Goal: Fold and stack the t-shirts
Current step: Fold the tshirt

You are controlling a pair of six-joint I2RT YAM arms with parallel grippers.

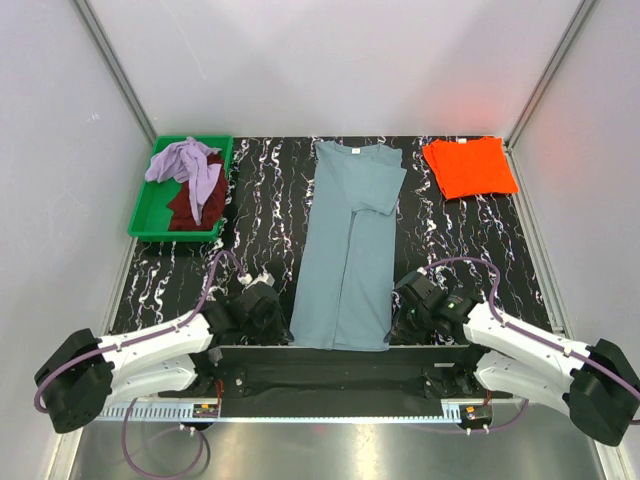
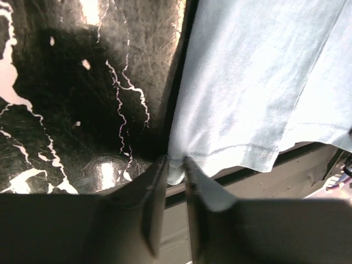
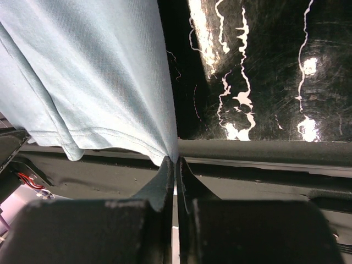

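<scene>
Blue-grey t-shirt [image 1: 345, 260], laid lengthwise: right gripper [image 3: 176, 162] clenches one hem corner; left gripper [image 2: 176, 165] straddles the other, grasp unclear.

Top: looking steeply down over the whole worktop [image 1: 260, 200] | wrists: peering close past their jaws, sharing the near hem of the blue-grey t-shirt [image 1: 345, 250]

Left gripper [image 2: 175, 161] ajar (right gripper [image 3: 175, 161] clamped), both low
</scene>
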